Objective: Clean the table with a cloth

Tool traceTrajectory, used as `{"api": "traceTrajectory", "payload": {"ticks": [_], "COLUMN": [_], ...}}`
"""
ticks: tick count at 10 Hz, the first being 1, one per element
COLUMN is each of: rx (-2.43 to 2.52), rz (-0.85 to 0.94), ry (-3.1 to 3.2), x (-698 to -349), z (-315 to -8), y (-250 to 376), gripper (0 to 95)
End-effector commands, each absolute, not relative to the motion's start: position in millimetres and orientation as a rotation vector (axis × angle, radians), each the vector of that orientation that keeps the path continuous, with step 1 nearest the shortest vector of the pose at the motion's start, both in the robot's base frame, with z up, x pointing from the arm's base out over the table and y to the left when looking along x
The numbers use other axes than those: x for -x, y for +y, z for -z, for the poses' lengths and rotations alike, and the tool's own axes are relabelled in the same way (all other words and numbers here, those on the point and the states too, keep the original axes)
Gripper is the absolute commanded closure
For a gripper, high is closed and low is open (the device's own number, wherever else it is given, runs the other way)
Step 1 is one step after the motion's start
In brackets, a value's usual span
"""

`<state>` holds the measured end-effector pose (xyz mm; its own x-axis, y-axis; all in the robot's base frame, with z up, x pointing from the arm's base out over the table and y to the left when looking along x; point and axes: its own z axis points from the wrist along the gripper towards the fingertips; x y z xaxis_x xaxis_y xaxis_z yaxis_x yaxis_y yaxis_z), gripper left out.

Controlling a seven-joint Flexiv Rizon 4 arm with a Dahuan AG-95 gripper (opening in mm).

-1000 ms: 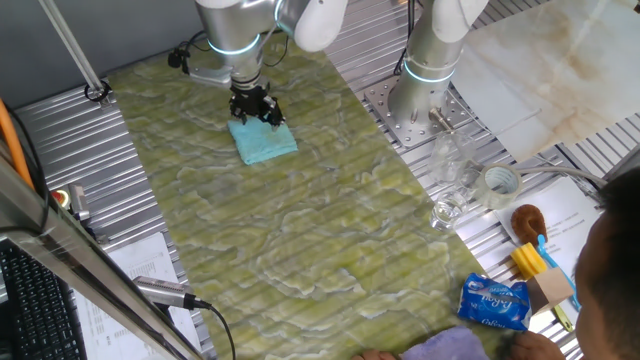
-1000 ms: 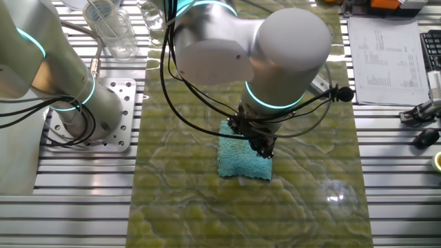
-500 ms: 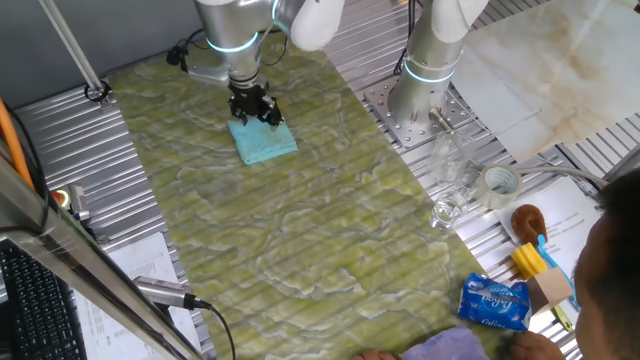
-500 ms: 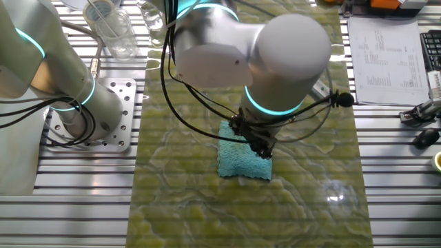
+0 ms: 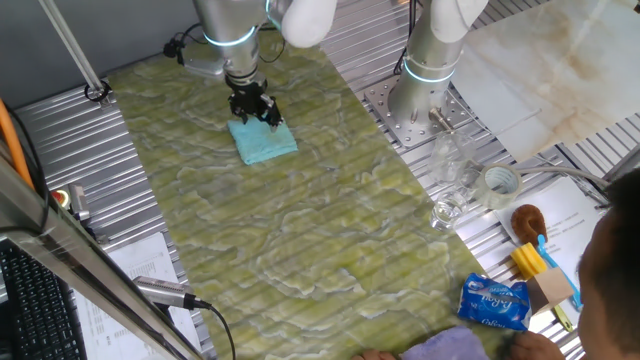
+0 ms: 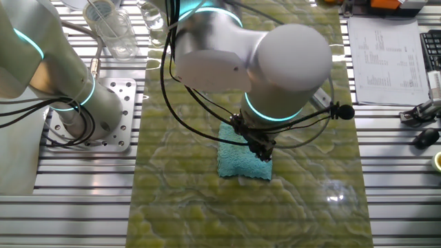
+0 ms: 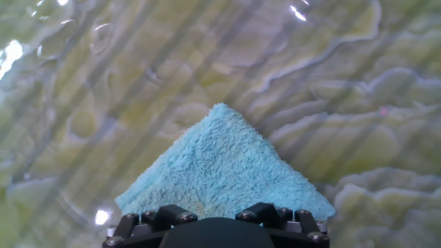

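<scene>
The light-blue cloth point(image 5: 266, 143) lies flat on the yellow-green marbled table point(image 5: 300, 230), toward its far end. My gripper point(image 5: 254, 113) stands upright above the cloth's far edge, fingers wide open and not pinching the fabric. In the other fixed view the gripper point(image 6: 260, 151) is above the cloth's point(image 6: 240, 165) upper right corner. In the hand view the cloth point(image 7: 220, 165) spreads as a triangle ahead of the black hand housing point(image 7: 217, 233) on the table point(image 7: 344, 103). The fingertips are hidden under the housing.
A second arm's base point(image 5: 420, 80) stands on the metal panel to the right. Glass beakers point(image 5: 450, 190), a tape roll point(image 5: 500, 183), a brown brush point(image 5: 527, 218), a blue packet point(image 5: 495, 303) and lavender fabric point(image 5: 450, 345) lie near the right front. A person's head point(image 5: 615, 280) is at the right edge.
The arm's upper links have swung slightly left and the gripper has stayed in place. The cloth stays in the same place.
</scene>
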<state>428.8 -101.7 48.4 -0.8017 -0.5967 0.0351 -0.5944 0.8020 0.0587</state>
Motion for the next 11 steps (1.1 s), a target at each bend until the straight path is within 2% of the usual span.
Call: {"api": "traceTrajectory", "payload": {"ticks": [1,4,11], "rx": [-0.938,-0.930,-0.946], "rz": [-0.002,-0.063,-0.079], "ry": [-2.930,-2.949,-2.955], "x": [-428.2,-408.6,-406.0], "z": [-49.1,-35.6,-27.2], "y": [-102.3,-105.6,-104.0], "gripper": [19.0,19.0,19.0]}}
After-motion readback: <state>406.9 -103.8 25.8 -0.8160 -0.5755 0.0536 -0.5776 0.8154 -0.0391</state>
